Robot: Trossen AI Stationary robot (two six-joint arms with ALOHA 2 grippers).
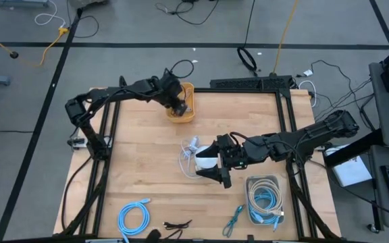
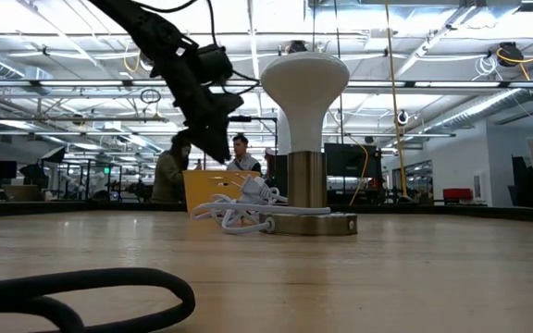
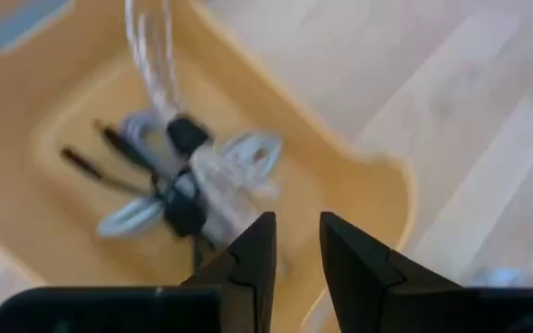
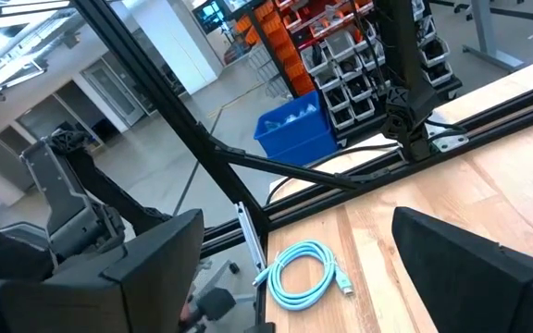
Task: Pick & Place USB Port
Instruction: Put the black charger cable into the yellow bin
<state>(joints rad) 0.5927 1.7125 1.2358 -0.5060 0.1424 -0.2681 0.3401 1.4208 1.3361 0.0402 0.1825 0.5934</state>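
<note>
A yellow bin (image 1: 183,111) stands at the table's far edge. On its floor lies a bundle of pale cable with black plugs (image 3: 183,176), which I take for the USB piece. My left gripper (image 3: 296,242) hangs over the bin, slanting down. Its fingers stand a little apart with nothing between them, above the bundle and clear of it. My right gripper (image 1: 216,174) waits at mid-table, level and wide open (image 4: 294,231), high above a white-domed stand (image 2: 305,111). A loose white cable (image 1: 189,152) lies at the stand's foot.
A coiled blue cable (image 1: 134,217) and a small black cable (image 1: 177,225) lie near the front edge, a teal one (image 1: 235,219) to their right. A clear tub of cables (image 1: 265,197) stands at the front right. People stand in the room behind the table (image 2: 241,155).
</note>
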